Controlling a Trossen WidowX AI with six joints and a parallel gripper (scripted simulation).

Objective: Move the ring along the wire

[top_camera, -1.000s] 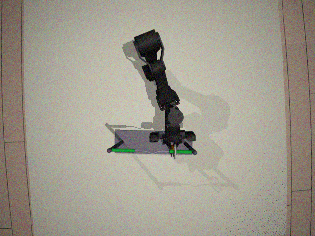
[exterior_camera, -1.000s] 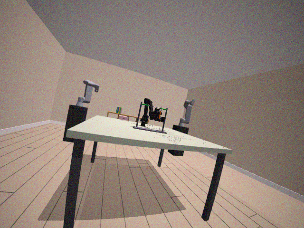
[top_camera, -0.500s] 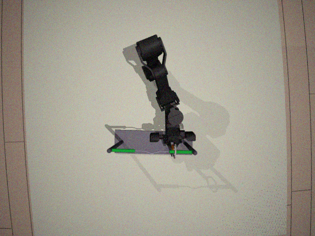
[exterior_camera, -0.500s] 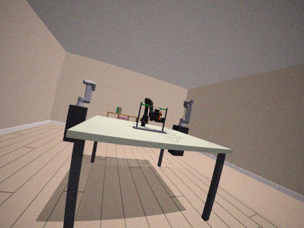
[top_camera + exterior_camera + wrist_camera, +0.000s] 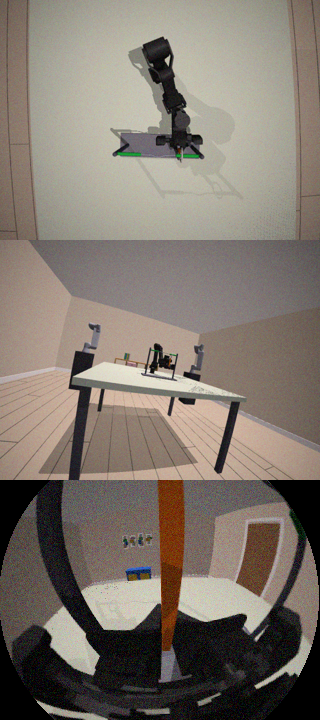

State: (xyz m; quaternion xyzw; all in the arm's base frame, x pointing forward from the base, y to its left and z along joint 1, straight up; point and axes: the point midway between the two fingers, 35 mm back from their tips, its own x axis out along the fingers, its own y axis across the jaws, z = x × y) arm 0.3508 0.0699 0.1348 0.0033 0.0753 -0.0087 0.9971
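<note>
The orange handle (image 5: 179,150) (image 5: 169,362) (image 5: 171,535) stands upright in my gripper (image 5: 179,158) (image 5: 161,606), which is shut on it. The pale ring (image 5: 181,152) is seen nearly edge-on from above and crosses the right green part (image 5: 191,156) (image 5: 173,354) near its inner end. Its shadow loops around the wire's shadow. The ring is out of sight in the wrist view. The thin grey wire (image 5: 158,156) runs from there to the left green part (image 5: 129,154) (image 5: 155,350). Small gaps between ring and wire cannot be told.
The right post (image 5: 202,156) (image 5: 175,367) stands close beside my gripper. The left post (image 5: 115,154) (image 5: 147,361) is at the far end. Both rise from the grey base plate (image 5: 144,141), over which my wrist hangs. The white table (image 5: 77,180) (image 5: 116,376) lies below.
</note>
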